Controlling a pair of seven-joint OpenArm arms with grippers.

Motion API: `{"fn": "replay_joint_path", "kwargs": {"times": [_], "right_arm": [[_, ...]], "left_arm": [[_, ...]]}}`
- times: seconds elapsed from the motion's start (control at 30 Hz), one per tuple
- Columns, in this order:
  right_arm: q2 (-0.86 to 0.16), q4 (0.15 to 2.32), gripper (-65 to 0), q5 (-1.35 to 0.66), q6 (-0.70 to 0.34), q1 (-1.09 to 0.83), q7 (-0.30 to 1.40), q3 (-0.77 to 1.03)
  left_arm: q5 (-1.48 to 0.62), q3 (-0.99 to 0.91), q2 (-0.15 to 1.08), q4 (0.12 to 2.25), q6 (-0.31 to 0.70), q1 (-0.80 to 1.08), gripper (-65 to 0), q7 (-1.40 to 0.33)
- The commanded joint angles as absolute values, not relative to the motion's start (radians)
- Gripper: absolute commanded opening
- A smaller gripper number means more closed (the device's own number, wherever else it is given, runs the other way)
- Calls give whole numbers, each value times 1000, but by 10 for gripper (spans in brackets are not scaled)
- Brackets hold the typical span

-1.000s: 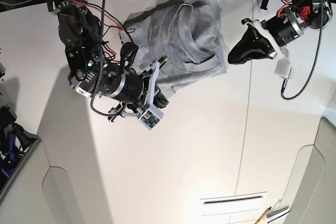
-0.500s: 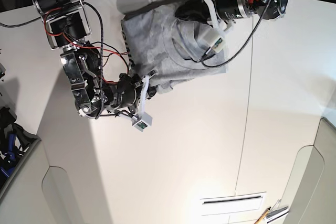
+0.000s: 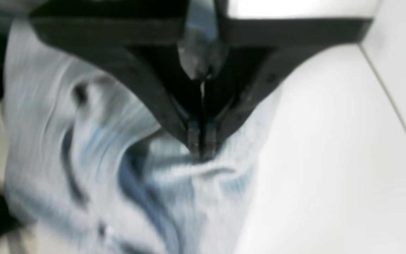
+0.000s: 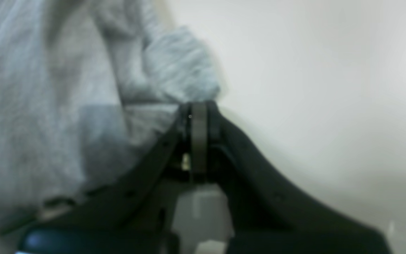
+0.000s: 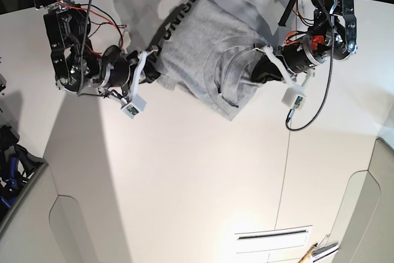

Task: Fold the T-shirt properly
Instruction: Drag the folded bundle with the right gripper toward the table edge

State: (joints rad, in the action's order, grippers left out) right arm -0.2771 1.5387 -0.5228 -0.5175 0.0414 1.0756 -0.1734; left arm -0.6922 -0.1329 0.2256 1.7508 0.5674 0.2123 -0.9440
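The light grey T-shirt (image 5: pixel 203 53) lies crumpled between my two grippers on the white table (image 5: pixel 203 177). Black lettering (image 5: pixel 176 20) shows on its upper left part, and the ribbed neck (image 5: pixel 223 87) sags at the lower middle. My left gripper (image 5: pixel 257 73), on the right of the base view, is shut on the shirt's right edge; the left wrist view shows the closed fingertips (image 3: pixel 193 135) pinching cloth (image 3: pixel 174 183). My right gripper (image 5: pixel 152 77) is shut on the shirt's left edge; the right wrist view shows its closed fingertips (image 4: pixel 198 116) with grey cloth (image 4: pixel 48 106) beside them.
A seam line (image 5: pixel 288 170) runs down the table on the right. A dark bin with blue items (image 5: pixel 12 164) stands at the left edge. A vent slot (image 5: pixel 274 235) and a pencil-like tool (image 5: pixel 308 254) lie at the bottom right.
Both grippers have moved outward with the shirt held between them. The shirt has turned so its black lettering shows. The left arm swung from over the shirt to its right.
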Motion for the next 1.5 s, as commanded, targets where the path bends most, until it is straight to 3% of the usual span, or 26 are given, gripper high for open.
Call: {"fn": "replay_joint_path", "kwargs": {"times": [0.0,0.13,0.23,0.4,0.53,0.7,0.83,1.0,1.1,1.23,1.47], "right_arm": [[-287,1574,-650,-530,-521,22,1109,-158],[-282,1694,-650,-564,-521,-64,1122,-126],[-282,1776,-650,-468,-517,-87,1103,-116],[-276,1892,-650,-327,-386,-34,950,-68],[-236,1929,-650,-528,-499,7,986,-141],[-149,1926,-650,-460,-493,-6,984,-352],[-118,1916,-650,-282,-399,-34,967,-466],[-119,1779,-650,-96,-290,-47,935,-480],[-119,1645,-650,-51,-271,-47,905,-450],[-119,1538,-650,45,-170,-47,878,-313],[-132,1542,-650,4,-234,-45,916,33]], "left_arm": [[-712,-136,230,1766,563,187,-650,-899],[-694,-136,230,1766,561,138,-650,-865],[-678,-138,231,1766,560,97,-650,-857],[-676,-193,247,1766,555,55,-650,-870],[-676,-290,270,1766,526,56,-650,-879],[-677,-414,299,1766,526,71,-650,-880],[-677,-466,314,1766,524,108,-650,-880],[-677,-479,313,1766,519,153,-650,-879],[-683,-479,313,1766,520,171,-650,-880],[-684,-479,313,1766,519,176,-650,-880],[-700,-479,313,1766,519,187,-650,-886]]}}
